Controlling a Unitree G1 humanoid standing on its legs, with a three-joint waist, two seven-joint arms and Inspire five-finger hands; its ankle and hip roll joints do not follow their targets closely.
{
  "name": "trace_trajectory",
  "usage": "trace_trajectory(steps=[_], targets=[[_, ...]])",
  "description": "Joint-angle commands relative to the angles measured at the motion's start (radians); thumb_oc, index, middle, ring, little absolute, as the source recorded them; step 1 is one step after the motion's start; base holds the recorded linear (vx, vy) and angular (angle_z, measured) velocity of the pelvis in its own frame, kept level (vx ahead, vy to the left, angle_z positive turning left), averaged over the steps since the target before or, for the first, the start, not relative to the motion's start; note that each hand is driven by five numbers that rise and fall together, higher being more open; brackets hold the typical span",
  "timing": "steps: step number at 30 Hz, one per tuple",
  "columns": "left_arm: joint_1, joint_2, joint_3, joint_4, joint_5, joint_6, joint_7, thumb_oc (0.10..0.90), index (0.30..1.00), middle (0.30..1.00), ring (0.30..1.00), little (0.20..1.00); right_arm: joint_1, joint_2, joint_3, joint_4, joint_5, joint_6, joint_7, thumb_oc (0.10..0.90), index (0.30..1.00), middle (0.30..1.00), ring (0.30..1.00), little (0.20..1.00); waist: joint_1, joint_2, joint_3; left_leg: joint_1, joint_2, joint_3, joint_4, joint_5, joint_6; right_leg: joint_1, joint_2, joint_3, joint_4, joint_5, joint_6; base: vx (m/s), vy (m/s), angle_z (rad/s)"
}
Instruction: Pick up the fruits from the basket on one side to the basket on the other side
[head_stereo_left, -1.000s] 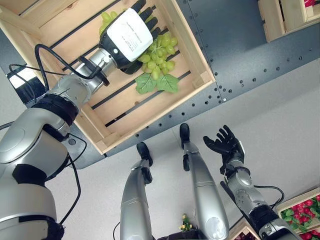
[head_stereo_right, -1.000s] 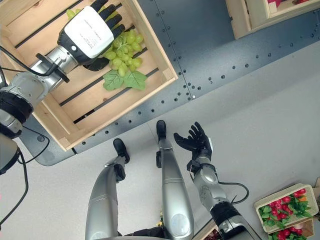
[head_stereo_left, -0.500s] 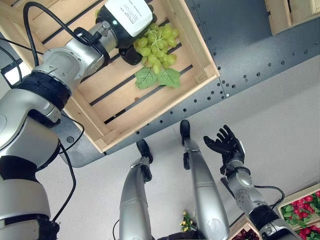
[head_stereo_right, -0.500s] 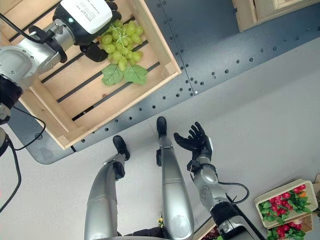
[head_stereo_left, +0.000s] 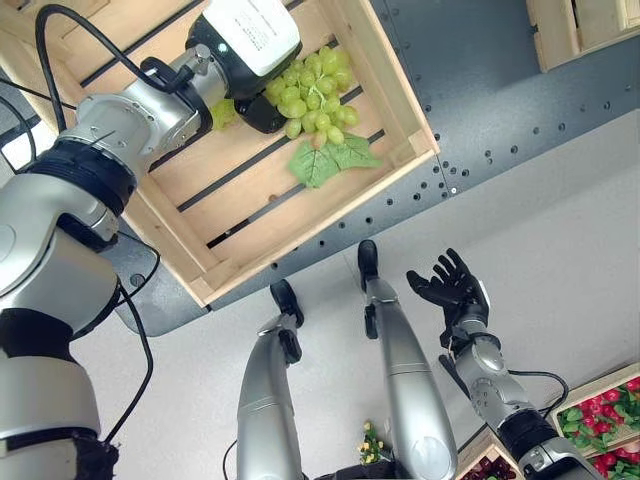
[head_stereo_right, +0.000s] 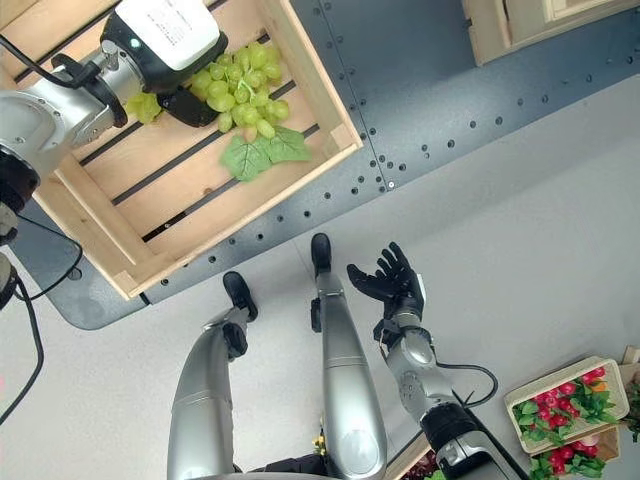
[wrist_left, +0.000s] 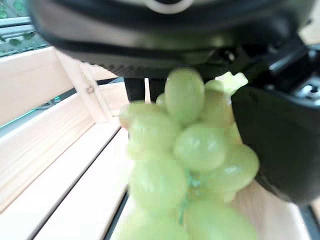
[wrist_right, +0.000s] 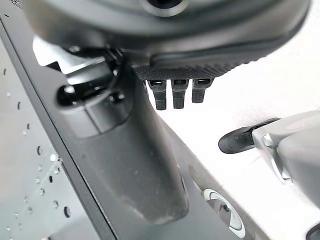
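A bunch of green grapes (head_stereo_left: 312, 92) with leaves (head_stereo_left: 336, 158) lies at my left hand (head_stereo_left: 250, 42), inside the wooden slatted crate (head_stereo_left: 404, 112) at the upper left. The left hand is closing on the bunch. In the left wrist view the grapes (wrist_left: 187, 155) fill the space just past the dark thumb (wrist_left: 280, 135), above the crate's slats (wrist_left: 50, 165). My right hand (head_stereo_left: 450, 288) is open, palm up, low over the pale floor at the lower right, far from the crate. Its straight fingers (wrist_right: 175, 94) show in the right wrist view.
The crate rests on a dark grey perforated platform (head_stereo_left: 480, 100). A second wooden crate (head_stereo_left: 560, 35) stands at the upper right corner. A small basket of red fruit and green leaves (head_stereo_left: 600, 415) sits on the floor at the lower right.
The left hand has begun to close round the grapes and drawn the bunch towards the crate's right wall; the leaves slid right with it. The right hand has not moved.
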Motion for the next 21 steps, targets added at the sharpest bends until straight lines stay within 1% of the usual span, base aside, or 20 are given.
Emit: trace_trajectory(steps=[1,3,4,6,7,10,12,13,14,15,16,17,18,19,20,21], targets=[[0.049,-0.023,0.038,-0.066,0.015,-0.064,0.093,0.400,0.300,0.300,0.300,0.300,0.056,-0.032,-0.039,-0.074,0.041,-0.072,-0.029,0.800,0.900,0.900,0.900,0.900,0.015,0.025,-0.001,0.086,-0.032,0.060,-0.120,0.017,0.028,0.075,0.071,-0.011,0.036,-0.059,-0.023,0.00,0.000,0.00],[0.053,-0.018,0.041,-0.070,0.022,-0.068,0.101,0.400,0.300,0.300,0.300,0.300,0.055,-0.031,-0.041,-0.076,0.040,-0.069,-0.036,0.800,0.900,0.900,0.900,0.900,0.018,0.026,-0.001,0.101,-0.033,0.059,-0.120,0.014,0.029,0.090,0.070,-0.013,0.035,-0.062,-0.023,0.00,0.000,0.00],[0.063,-0.002,0.046,-0.080,0.016,-0.071,0.124,0.400,0.300,0.300,0.300,0.300,0.060,-0.033,-0.049,-0.075,0.037,-0.061,-0.034,0.800,0.900,0.900,0.900,0.900,0.021,0.029,-0.001,0.133,-0.033,0.052,-0.122,0.010,0.030,0.120,0.069,-0.009,0.035,-0.065,-0.024,0.00,0.000,0.00],[0.078,0.010,0.059,-0.094,-0.008,-0.062,0.156,0.400,0.300,0.300,0.300,0.300,0.069,-0.033,-0.055,-0.076,0.033,-0.062,-0.027,0.800,0.900,0.900,0.900,0.900,0.026,0.030,-0.001,0.165,-0.035,0.044,-0.126,0.006,0.031,0.150,0.067,-0.006,0.031,-0.069,-0.023,0.00,0.000,0.00],[0.077,0.013,0.060,-0.095,-0.012,-0.061,0.158,0.400,0.300,0.300,0.300,0.300,0.067,-0.033,-0.056,-0.076,0.033,-0.062,-0.026,0.800,0.900,0.900,0.900,0.900,0.027,0.030,-0.001,0.163,-0.034,0.045,-0.125,0.007,0.032,0.148,0.067,-0.004,0.031,-0.067,-0.024,0.00,0.000,0.00],[0.110,0.027,0.099,-0.113,-0.112,-0.035,0.195,0.400,0.300,0.300,0.300,0.300,0.082,-0.029,-0.063,-0.084,0.016,-0.060,-0.019,0.800,0.900,0.900,0.900,0.900,0.033,0.031,-0.001,0.216,-0.035,0.041,-0.132,0.000,0.032,0.203,0.062,-0.005,0.022,-0.075,-0.023,0.00,0.000,0.00],[0.148,0.038,0.147,-0.129,-0.228,-0.026,0.221,0.400,0.300,0.300,0.300,0.300,0.091,-0.021,-0.066,-0.087,0.005,-0.061,-0.022,0.800,0.900,0.900,0.900,0.900,0.042,0.032,-0.001,0.260,-0.037,0.037,-0.138,-0.005,0.031,0.247,0.055,-0.009,0.013,-0.080,-0.022,0.00,0.000,0.00],[0.163,0.039,0.174,-0.134,-0.286,-0.017,0.229,0.400,0.300,0.300,0.300,0.300,0.091,-0.017,-0.067,-0.089,0.003,-0.061,-0.023,0.800,0.900,0.900,0.900,0.900,0.046,0.031,-0.001,0.271,-0.037,0.037,-0.138,-0.006,0.031,0.259,0.053,-0.009,0.012,-0.081,-0.023,0.00,0.000,0.00],[0.208,0.034,0.240,-0.136,-0.397,-0.019,0.238,0.400,0.300,0.300,0.300,0.300,0.097,-0.008,-0.069,-0.092,-0.010,-0.057,-0.026,0.800,0.900,0.900,0.900,0.900,0.051,0.032,-0.001,0.313,-0.038,0.033,-0.142,-0.012,0.031,0.300,0.047,-0.010,0.008,-0.090,-0.024,0.00,0.000,0.00],[0.254,0.028,0.302,-0.141,-0.470,-0.026,0.234,0.400,0.300,0.300,0.300,0.300,0.102,0.001,-0.070,-0.098,-0.024,-0.054,-0.030,0.800,0.900,0.900,0.900,0.900,0.055,0.032,-0.001,0.342,-0.038,0.030,-0.146,-0.014,0.029,0.329,0.043,-0.009,0.005,-0.094,-0.026,0.00,0.000,0.00],[0.280,0.024,0.336,-0.147,-0.533,-0.035,0.236,0.400,0.300,0.300,0.300,0.300,0.106,0.006,-0.071,-0.100,-0.032,-0.055,-0.030,0.800,0.900,0.900,0.900,0.900,0.056,0.032,-0.001,0.358,-0.039,0.028,-0.149,-0.015,0.028,0.346,0.042,-0.009,0.001,-0.096,-0.027,0.00,0.000,0.00],[0.291,0.020,0.355,-0.147,-0.536,-0.036,0.232,0.400,0.300,0.300,0.300,0.300,0.106,0.009,-0.073,-0.101,-0.037,-0.053,-0.030,0.800,0.900,0.900,0.900,0.900,0.058,0.032,-0.001,0.362,-0.039,0.028,-0.149,-0.014,0.028,0.350,0.041,-0.009,-0.001,-0.094,-0.027,0.00,0.000,0.00],[0.334,0.009,0.410,-0.160,-0.577,-0.046,0.225,0.400,0.300,0.300,0.300,0.300,0.113,0.017,-0.076,-0.107,-0.049,-0.049,-0.032,0.800,0.900,0.900,0.900,0.900,0.060,0.031,-0.001,0.388,-0.041,0.023,-0.157,-0.013,0.026,0.377,0.040,-0.008,-0.009,-0.096,-0.028,0.00,0.000,0.00],[0.361,0.001,0.441,-0.169,-0.602,-0.048,0.220,0.400,0.300,0.300,0.300,0.300,0.118,0.022,-0.078,-0.111,-0.056,-0.045,-0.032,0.800,0.900,0.900,0.900,0.900,0.061,0.031,-0.001,0.407,-0.043,0.019,-0.163,-0.014,0.025,0.397,0.038,-0.010,-0.015,-0.098,-0.029,0.00,0.000,0.00],[0.419,-0.021,0.521,-0.188,-0.646,-0.056,0.207,0.400,0.300,0.300,0.300,0.300,0.124,0.032,-0.083,-0.120,-0.073,-0.037,-0.032,0.800,0.900,0.900,0.900,0.900,0.066,0.029,-0.001,0.445,-0.044,0.014,-0.176,-0.012,0.024,0.436,0.035,-0.012,-0.030,-0.098,-0.031,0.00,0.000,0.00],[0.443,-0.030,0.552,-0.198,-0.676,-0.059,0.199,0.400,0.300,0.300,0.300,0.300,0.128,0.036,-0.084,-0.123,-0.080,-0.034,-0.032,0.800,0.900,0.900,0.900,0.900,0.068,0.029,-0.001,0.464,-0.045,0.012,-0.183,-0.011,0.022,0.455,0.033,-0.013,-0.037,-0.099,-0.032,0.00,0.000,0.00]])
